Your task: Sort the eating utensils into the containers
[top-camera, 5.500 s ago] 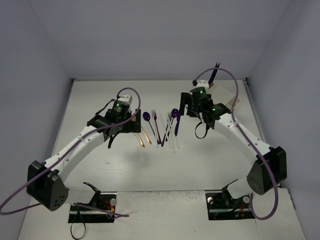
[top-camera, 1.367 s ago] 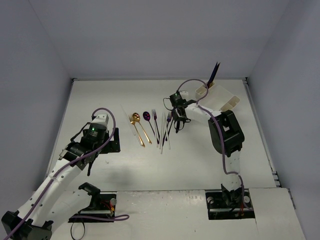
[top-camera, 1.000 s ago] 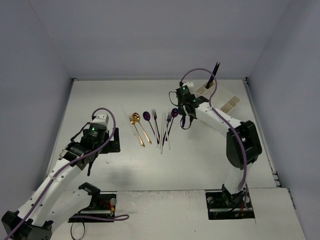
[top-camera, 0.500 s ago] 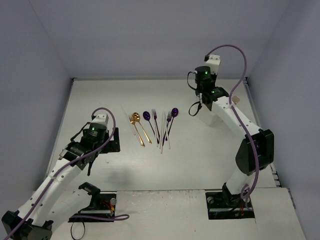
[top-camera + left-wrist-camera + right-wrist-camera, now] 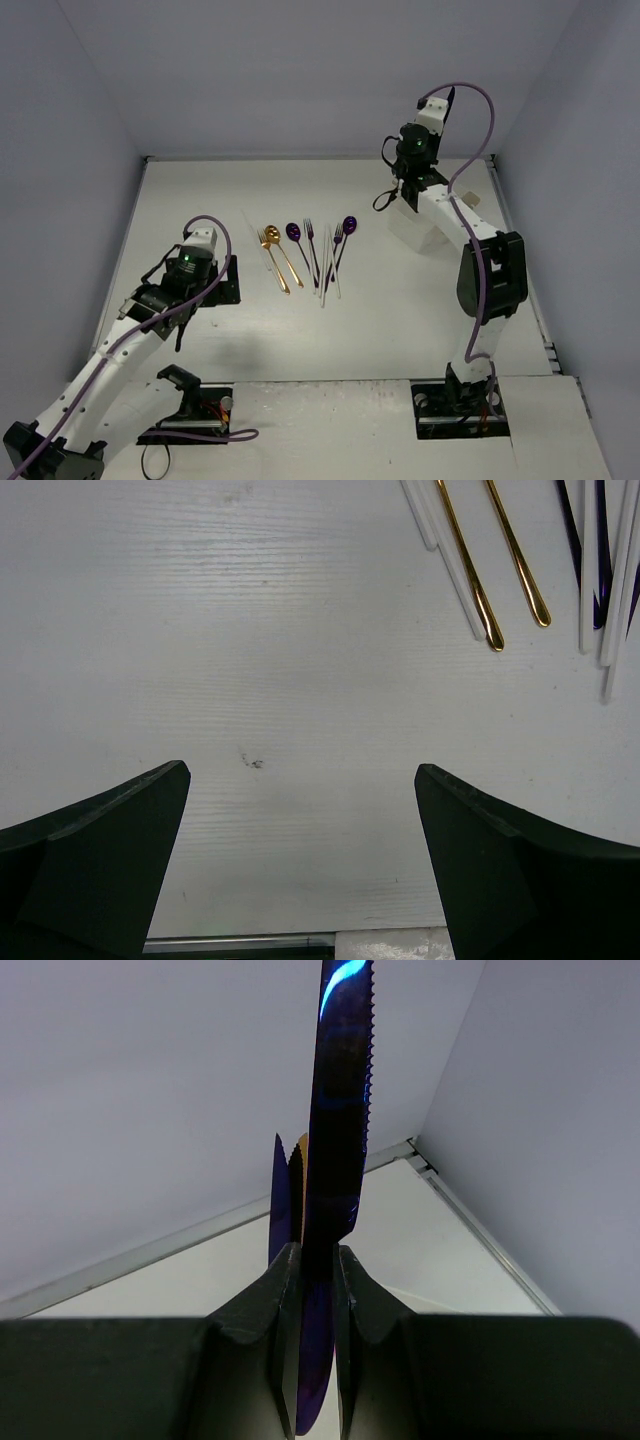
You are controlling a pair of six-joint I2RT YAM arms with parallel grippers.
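Note:
The eating utensils lie in a row mid-table: a gold fork [image 5: 264,238] and gold spoon [image 5: 272,232], purple spoons [image 5: 293,231] [image 5: 349,222], forks and clear white pieces [image 5: 324,272]. My right gripper [image 5: 317,1255] is shut on a dark purple-blue serrated knife [image 5: 340,1080], held high at the back right. Close behind it stand another purple blade [image 5: 279,1200] and a gold one [image 5: 298,1175]. The containers [image 5: 415,223] are mostly hidden behind the right arm [image 5: 412,150]. My left gripper [image 5: 300,770] [image 5: 222,280] is open over bare table, left of the row.
Gold handle ends [image 5: 492,630] and white handles [image 5: 445,550] reach into the top right of the left wrist view. The back wall and right wall meet close behind the raised right arm. The table's near edge [image 5: 240,942] shows below the left jaws.
The right arm has lifted from the utensil row and swung up and back toward the rear right corner with the knife in its grip. The left arm has moved away to the left of the row.

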